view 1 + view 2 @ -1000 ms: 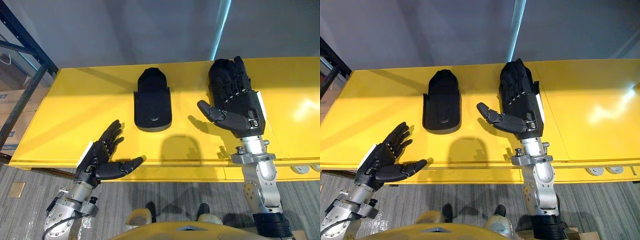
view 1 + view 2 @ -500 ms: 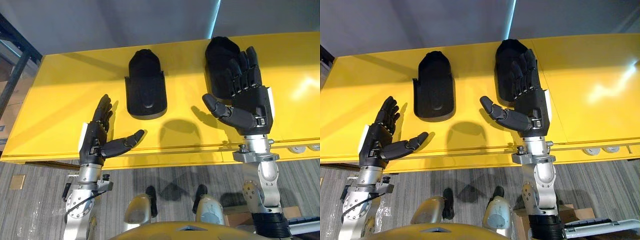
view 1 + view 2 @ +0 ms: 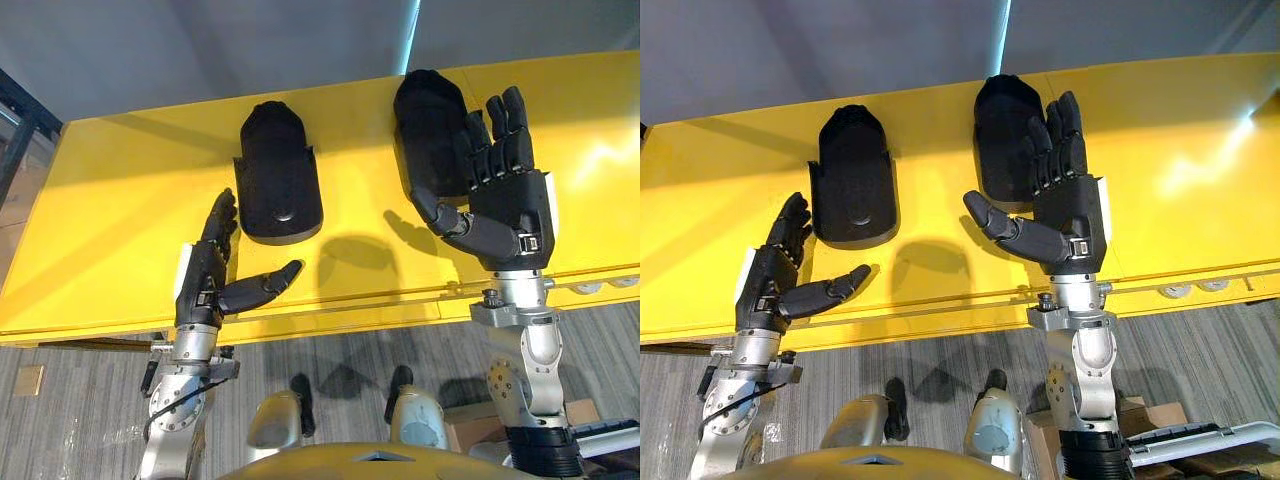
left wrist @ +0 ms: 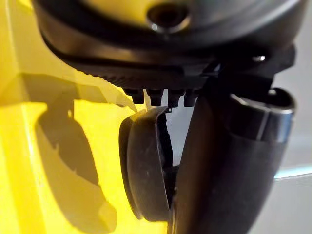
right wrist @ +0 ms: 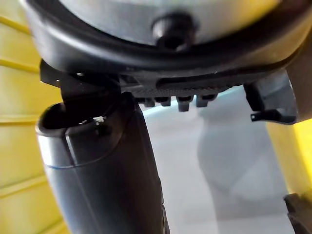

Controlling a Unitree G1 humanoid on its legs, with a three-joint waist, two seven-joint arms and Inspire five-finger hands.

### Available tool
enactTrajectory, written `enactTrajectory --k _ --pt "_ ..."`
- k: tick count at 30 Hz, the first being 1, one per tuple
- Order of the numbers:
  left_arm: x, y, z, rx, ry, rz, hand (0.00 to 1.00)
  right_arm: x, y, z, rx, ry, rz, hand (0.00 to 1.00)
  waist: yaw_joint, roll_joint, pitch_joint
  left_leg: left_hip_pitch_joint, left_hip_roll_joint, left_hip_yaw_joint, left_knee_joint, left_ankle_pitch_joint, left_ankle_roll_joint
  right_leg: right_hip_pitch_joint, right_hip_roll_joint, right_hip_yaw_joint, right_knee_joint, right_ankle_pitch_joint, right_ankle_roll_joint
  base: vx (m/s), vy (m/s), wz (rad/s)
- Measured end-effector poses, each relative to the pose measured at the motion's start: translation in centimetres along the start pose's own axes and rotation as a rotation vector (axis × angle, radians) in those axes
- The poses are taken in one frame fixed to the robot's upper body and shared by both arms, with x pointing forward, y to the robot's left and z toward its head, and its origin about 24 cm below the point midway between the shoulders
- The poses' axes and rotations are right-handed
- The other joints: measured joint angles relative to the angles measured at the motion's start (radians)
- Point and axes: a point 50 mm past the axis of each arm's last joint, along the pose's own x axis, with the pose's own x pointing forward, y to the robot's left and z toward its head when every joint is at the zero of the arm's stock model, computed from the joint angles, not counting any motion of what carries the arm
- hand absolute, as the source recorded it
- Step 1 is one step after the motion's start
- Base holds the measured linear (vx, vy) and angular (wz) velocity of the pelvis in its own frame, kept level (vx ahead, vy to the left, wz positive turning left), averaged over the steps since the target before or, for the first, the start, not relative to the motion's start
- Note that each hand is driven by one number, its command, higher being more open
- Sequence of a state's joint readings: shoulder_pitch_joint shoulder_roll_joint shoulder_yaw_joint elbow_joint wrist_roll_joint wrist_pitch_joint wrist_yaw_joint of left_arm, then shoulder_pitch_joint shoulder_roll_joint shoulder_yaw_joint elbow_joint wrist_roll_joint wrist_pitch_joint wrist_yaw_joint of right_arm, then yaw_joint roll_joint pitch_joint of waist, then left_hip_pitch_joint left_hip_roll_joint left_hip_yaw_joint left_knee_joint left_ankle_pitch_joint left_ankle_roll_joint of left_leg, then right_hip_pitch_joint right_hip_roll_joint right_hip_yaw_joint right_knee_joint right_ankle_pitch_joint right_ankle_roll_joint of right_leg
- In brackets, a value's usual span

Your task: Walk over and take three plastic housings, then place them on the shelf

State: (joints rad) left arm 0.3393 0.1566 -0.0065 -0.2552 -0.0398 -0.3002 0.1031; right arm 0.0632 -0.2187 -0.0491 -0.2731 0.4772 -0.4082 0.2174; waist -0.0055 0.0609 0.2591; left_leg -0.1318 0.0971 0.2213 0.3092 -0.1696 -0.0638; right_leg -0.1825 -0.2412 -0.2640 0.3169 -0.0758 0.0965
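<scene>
Yellow table (image 3: 110, 200) — two black plastic housings lying flat, apart from each other. Risk: these look like smooth, rounded shells on a slick top, so a shallow pinch would likely skid one toward the far edge or let it slip during the carry to the shelf
Left hand (image 3: 203, 285): open, fingers straight, thumb splayed, at the near edge
Left housing (image 3: 278, 185): just beyond that hand and to its right, untouched
Right housing (image 3: 428, 125): farther back, partly behind the right hand
Right hand (image 3: 505, 205): open, fingers raised over its housing — contact cannot be told
</scene>
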Motion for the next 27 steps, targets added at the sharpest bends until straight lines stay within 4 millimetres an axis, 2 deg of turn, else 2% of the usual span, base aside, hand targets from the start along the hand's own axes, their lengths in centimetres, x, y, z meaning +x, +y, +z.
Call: enactTrajectory --k 11,17,27 --pt "0.5 0.5 -0.4 0.148 0.003 0.164 1.0 -0.1 0.1 -0.2 0.022 -0.004 -0.047 1.0 0.0 -0.012 0.007 0.019 0.001 0.008 0.003 -0.003 0.0 0.013 0.003 0.009 -0.004 0.003 0.002 0.0 0.001 -0.02" --pt "1.1 0.7 -0.9 0.167 0.018 0.243 1.0 -0.2 0.2 -0.2 0.024 -0.015 -0.066 1.0 -0.007 -0.018 0.011 0.009 0.009 0.021 0.036 -0.029 0.003 0.014 0.009 0.025 -0.008 0.006 0.008 -0.01 0.017 -0.08" --pt "1.9 0.7 -0.5 0.162 -0.003 0.286 1.0 -0.3 0.4 -0.3 0.038 -0.011 -0.087 1.0 -0.024 -0.022 0.014 0.005 0.015 0.03 0.037 -0.031 0.001 0.002 0.016 0.037 -0.008 0.007 0.009 0.0 -0.001 -0.03"
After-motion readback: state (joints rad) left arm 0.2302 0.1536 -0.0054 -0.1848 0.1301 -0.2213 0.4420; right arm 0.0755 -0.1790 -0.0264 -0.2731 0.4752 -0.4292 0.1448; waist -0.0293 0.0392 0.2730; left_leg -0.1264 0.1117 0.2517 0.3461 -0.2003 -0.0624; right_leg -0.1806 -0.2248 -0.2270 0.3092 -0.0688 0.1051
